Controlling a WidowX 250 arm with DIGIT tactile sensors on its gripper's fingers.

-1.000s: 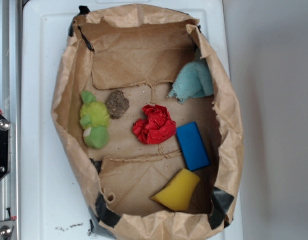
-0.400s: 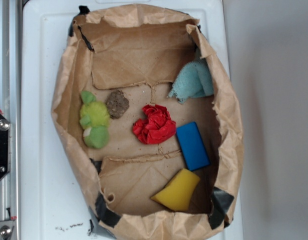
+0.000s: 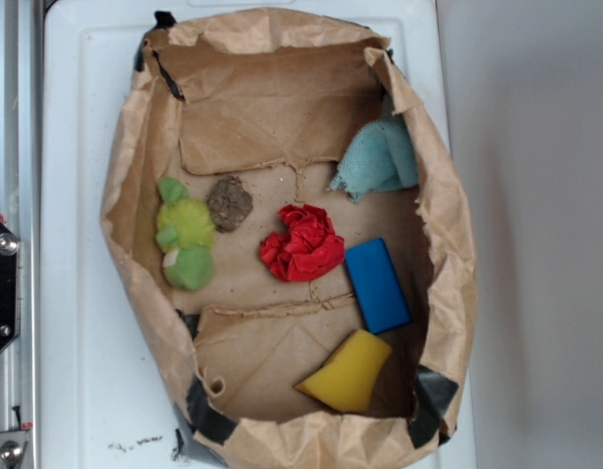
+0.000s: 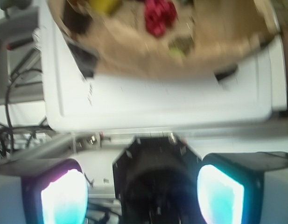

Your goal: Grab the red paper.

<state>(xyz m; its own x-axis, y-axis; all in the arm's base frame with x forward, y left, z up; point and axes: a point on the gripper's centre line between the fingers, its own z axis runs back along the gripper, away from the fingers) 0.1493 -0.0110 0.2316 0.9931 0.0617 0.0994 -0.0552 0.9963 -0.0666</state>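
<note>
The red paper [image 3: 302,243] lies loose near the middle of the brown paper bag [image 3: 125,195], whose sides are rolled down into a shallow tray, presumably to keep items contained yet reachable from above. Nothing rests on it. A blue block [image 3: 377,285] sits just beside it; a brown lump [image 3: 229,202] is near, not touching.

Count: one red paper, one blue block, one yellow piece [image 3: 348,371], one brown lump, one green soft toy [image 3: 185,234], one pale blue cloth [image 3: 377,159]. The bag stands on a white table [image 3: 76,293].

In the blurred wrist view the pincer [image 4: 143,196] stands wide apart and empty, well short of the bag; approach not yet made.
</note>
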